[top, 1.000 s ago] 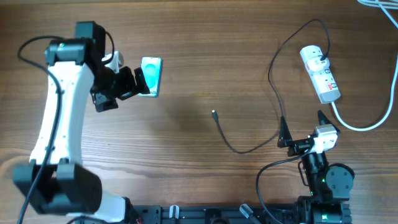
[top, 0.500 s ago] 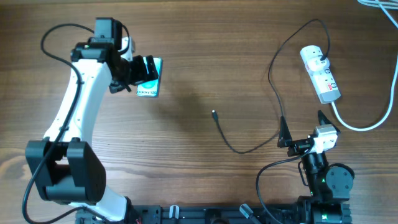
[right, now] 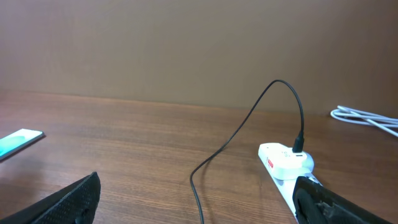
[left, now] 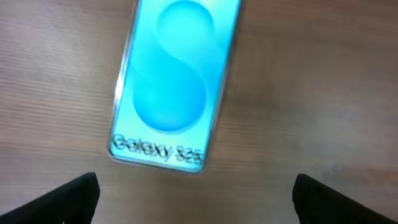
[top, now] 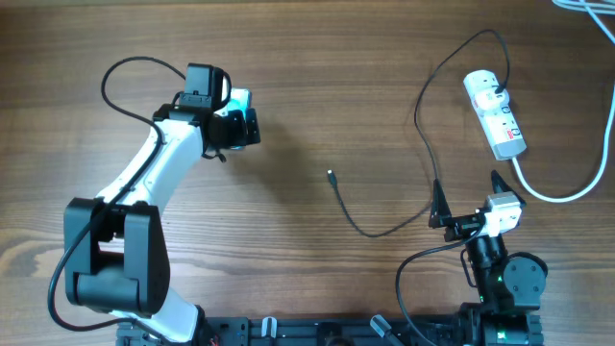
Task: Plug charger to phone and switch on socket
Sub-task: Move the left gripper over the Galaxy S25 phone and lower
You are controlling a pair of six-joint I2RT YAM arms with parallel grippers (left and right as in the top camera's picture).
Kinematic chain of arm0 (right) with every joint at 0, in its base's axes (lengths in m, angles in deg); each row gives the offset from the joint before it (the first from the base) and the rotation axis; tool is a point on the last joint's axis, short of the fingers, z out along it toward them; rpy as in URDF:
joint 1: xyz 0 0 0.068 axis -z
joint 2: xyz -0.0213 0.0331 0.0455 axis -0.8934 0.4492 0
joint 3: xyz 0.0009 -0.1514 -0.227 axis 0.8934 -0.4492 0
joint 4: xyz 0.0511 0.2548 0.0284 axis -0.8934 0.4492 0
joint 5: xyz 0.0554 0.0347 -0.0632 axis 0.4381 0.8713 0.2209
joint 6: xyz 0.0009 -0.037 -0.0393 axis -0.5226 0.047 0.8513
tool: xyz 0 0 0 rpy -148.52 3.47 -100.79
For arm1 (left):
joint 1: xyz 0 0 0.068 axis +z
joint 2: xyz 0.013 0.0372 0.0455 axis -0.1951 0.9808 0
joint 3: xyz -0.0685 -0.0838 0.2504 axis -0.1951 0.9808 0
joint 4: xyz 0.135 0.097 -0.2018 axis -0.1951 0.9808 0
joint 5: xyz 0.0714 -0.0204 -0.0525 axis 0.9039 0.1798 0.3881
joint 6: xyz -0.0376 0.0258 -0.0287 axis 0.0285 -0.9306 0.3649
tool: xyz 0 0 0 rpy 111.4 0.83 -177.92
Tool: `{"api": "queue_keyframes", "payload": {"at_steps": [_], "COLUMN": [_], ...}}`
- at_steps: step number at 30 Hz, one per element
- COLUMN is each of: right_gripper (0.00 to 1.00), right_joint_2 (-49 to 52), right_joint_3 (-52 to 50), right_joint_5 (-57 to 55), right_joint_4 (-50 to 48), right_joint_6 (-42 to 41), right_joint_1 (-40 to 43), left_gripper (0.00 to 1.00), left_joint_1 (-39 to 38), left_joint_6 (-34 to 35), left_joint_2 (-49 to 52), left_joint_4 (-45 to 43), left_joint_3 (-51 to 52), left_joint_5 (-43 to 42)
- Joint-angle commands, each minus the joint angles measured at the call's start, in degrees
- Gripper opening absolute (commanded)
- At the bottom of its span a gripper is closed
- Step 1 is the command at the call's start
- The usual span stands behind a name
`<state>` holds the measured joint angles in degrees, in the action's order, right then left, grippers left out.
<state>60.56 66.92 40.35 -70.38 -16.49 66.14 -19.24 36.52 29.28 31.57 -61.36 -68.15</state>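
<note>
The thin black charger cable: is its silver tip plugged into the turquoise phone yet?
Out: the charger tip lies loose on the wooden table, far from the phone.

Most of phone (top: 240, 97) under left gripper (top: 252, 128)

Bare wood flanks the phone (left: 174, 87), which lies flat just ahead of the left gripper (left: 196, 198). The jaws are spread wider than the handset, with nothing between them. Across the table (top: 288, 58), the charger (top: 417, 113) loops from the socket (top: 496, 115) down past the right gripper (top: 465, 185), running outside its widely parted fingers. From there it trails to its connector tip (top: 330, 175) on open wood mid-table, well apart from everything else. A thick white cord (top: 562, 195) curves along the socket's right side, and the black loop bounds its left.
</note>
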Motion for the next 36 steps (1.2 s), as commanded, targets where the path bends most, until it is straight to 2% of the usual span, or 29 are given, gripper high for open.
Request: {"api": "queue_keyframes", "payload": {"at_steps": [1,8,12,18,25,30,34,36], "right_gripper": [1.00,1.00,1.00,1.00,1.00,1.00,1.00,1.00], "right_joint_2": [-0.31,-0.31,-0.31,-0.31,-0.31,-0.31,-0.31,-0.31], "right_joint_3": [-0.04,-0.04,-0.04,-0.04,-0.04,-0.04,-0.04,-0.04], "right_joint_5": [-0.13,-0.13,-0.13,-0.13,-0.13,-0.13,-0.13,-0.13], "right_joint_4": [-0.31,-0.33,-0.33,-0.31,-0.31,-0.31,-0.31,-0.31], "right_joint_6": [-0.46,-0.46,-0.44,-0.44,-0.46,-0.46,-0.46,-0.44], "right_joint_1": [0.24,0.24,0.24,0.24,0.22,0.24,0.24,0.24], "left_gripper": [1.00,1.00,1.00,1.00,1.00,0.99,0.86,0.84], "left_joint_1": [-0.17,-0.15,-0.15,-0.15,-0.17,-0.15,-0.15,-0.15], "left_joint_6": [-0.28,-2.49,-2.49,-2.49,-2.45,-2.47,-2.47,-2.47], "left_joint_2": [0.46,1.05,4.31,9.14,9.11,9.11,9.11,9.11], "left_joint_4": [-4.35,-18.49,-22.23,-23.08,-16.02,-17.53,-20.06,-19.78], "left_joint_3": [3.34,10.14,10.14,10.14,10.14,10.14,10.14,10.14], "left_joint_5": [3.93,3.96,3.93,3.93,0.92,0.94,0.94,0.92]}}
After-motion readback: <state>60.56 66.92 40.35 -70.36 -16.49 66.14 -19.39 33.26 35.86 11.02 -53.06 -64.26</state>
